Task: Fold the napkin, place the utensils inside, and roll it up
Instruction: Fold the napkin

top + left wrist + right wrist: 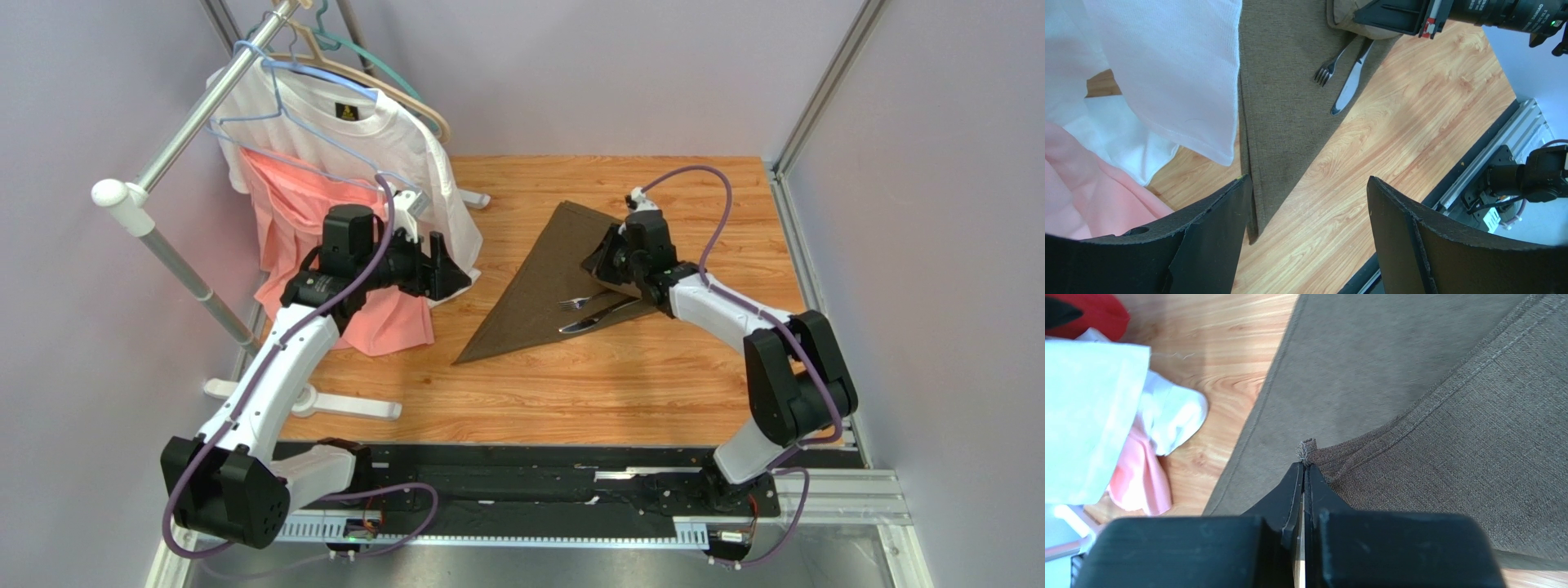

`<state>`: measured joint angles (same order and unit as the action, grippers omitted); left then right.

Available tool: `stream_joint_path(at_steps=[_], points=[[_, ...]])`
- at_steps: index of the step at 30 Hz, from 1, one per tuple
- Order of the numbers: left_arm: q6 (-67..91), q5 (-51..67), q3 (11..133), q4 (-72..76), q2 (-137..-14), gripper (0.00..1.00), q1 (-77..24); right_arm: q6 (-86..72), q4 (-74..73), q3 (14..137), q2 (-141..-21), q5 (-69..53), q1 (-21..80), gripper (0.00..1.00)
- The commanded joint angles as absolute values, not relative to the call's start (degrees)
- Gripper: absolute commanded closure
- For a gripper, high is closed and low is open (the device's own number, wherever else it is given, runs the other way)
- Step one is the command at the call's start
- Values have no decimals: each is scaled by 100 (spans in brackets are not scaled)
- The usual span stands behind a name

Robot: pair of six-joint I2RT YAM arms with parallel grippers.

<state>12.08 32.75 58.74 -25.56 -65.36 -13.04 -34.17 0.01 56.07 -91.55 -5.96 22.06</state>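
Pinching napkin point(1389, 373) corner in right claw point(1303, 470), fork point(1338, 60) and knife point(1352, 76) just beside, left claw point(1308, 187) wide, well apart

The napkin point(528, 288) is spread at the centre of the bench point(589, 392). The fork point(574, 303) and knife point(589, 325) are laid on its lower right part. Garments point(368, 153) are hung at upper left.

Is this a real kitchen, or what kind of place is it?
Probably a robot test booth, not a home: plain grey walls in a metal frame, two robot arms on a rail, and a clothes rack on the wooden table.
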Motion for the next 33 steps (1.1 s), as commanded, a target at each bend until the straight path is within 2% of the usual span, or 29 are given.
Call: stream_joint_path(at_steps=[1, 17, 33], points=[[1230, 3410, 5854, -2522, -6434, 22, -1266, -3595, 553, 5511, -9202, -615, 2425, 100], [1222, 3454, 5845, -2531, -6451, 22, -1266, -3428, 721, 5317, -9483, -747, 2786, 100], [1239, 3454, 5827, -2531, -6504, 22, -1266, -3401, 703, 4904, -9281, -554, 3102, 100]])
